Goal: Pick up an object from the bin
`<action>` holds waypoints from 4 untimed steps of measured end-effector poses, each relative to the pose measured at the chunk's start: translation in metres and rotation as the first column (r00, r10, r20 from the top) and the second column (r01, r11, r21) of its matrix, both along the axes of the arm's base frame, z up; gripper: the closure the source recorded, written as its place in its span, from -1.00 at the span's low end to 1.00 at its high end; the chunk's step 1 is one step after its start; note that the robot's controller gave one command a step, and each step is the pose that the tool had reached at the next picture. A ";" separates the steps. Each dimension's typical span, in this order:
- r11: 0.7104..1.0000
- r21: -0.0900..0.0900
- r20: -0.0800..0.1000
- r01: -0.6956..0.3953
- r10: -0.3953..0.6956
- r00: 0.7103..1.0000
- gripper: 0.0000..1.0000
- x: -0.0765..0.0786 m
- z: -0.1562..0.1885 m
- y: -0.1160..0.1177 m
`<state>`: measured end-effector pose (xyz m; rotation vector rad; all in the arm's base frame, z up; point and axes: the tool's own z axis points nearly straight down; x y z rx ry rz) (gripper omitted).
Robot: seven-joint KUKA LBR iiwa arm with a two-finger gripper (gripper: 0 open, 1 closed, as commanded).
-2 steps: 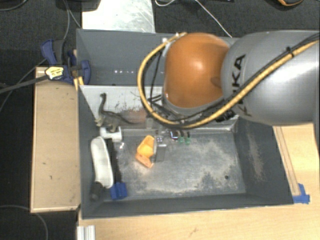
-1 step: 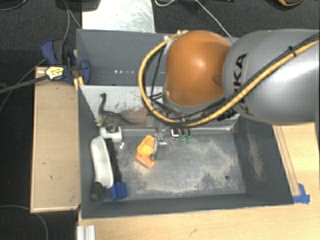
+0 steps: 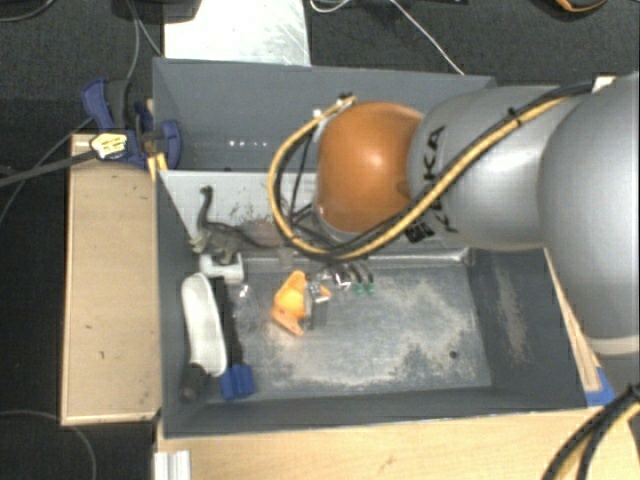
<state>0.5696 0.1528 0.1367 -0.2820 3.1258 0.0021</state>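
Near left corner: a small blue piece (image 3: 237,381) lay at the end of a long white object (image 3: 203,323) along the left wall of the grey bin (image 3: 520,388). Mid-floor: a small orange lump (image 3: 290,305), the likely target, lay just beside the gripper (image 3: 322,292), low over the floor; whether the gripper was spread or pressed together could not be told. Far left: a dark grey figure (image 3: 218,234) stood by the back wall. Step judged: positioning for the grasp. The next move would call for centring on the orange lump, pinching it, then lifting.

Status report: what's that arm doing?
Gripper low over bin floor. Small orange lump just beside it, grip unclear. White oblong and blue piece apart, view's left wall.
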 end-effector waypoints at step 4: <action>0.924 0.005 -0.003 -0.382 0.382 0.924 1.00 0.018 -0.054 -0.009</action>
